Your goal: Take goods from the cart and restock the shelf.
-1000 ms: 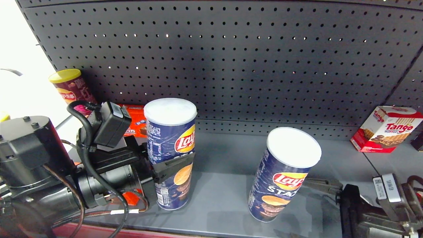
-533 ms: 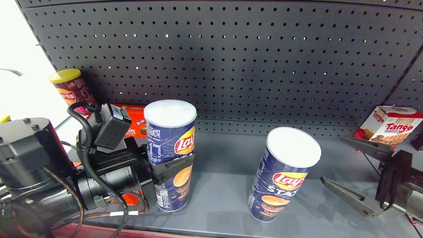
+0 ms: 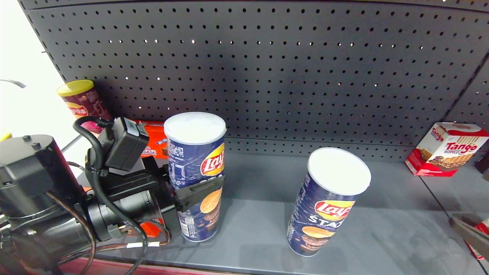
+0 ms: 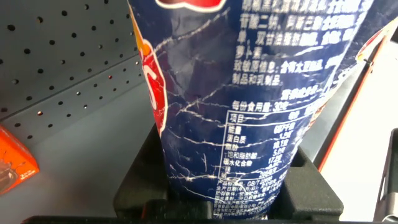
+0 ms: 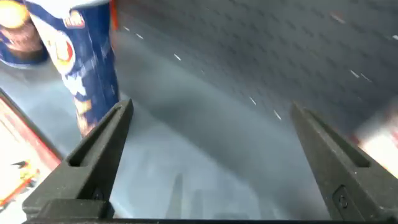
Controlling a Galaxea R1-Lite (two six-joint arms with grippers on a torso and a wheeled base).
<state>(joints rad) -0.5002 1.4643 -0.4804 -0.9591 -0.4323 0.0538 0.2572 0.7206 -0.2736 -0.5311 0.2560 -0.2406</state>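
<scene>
Blue chip can [image 3: 195, 152] is clamped at mid-height by the left gripper [image 3: 195, 191], upright on the shelf [image 3: 259, 233]. Second can [image 3: 328, 202] is stood well apart. Right gripper [image 5: 211, 111] is spread wide.

Left can [image 3: 195, 152], right can [image 3: 328, 198], box [image 3: 445, 149] rightmost, on shelf [image 3: 259, 229]

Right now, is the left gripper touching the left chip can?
Touching. Head view: the left gripper clamps the left chip can; left wrist view shows it between the jaws.
</scene>
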